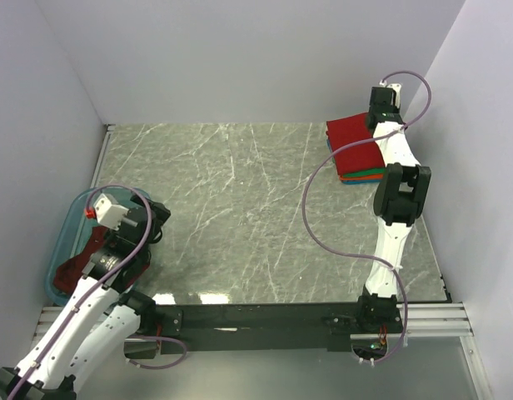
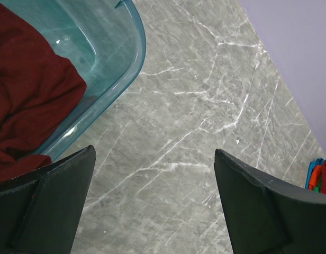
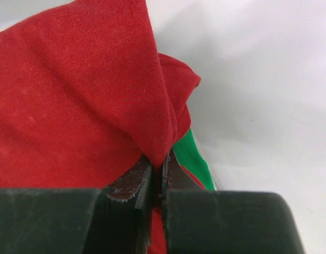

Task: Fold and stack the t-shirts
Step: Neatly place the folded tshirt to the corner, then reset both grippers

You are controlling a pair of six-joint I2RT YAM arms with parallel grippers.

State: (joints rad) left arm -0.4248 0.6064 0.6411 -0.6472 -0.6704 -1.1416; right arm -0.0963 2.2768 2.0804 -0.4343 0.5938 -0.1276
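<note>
Right gripper — jaws pressed together, pinching a fold of the red t-shirt; left gripper — spread wide, empty, near the tub holding the maroon t-shirt.

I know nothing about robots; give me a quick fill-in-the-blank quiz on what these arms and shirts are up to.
1. The right jaws are pinched shut on the ___ t-shirt.
2. The left jaws stand wide ___, holding nothing.
3. The maroon t-shirt lies crumpled in the see-through plastic ___.
4. Under the pinched shirt, a ___ t-shirt peeks out.
Missing words: bright red; open; tub; green.
</note>
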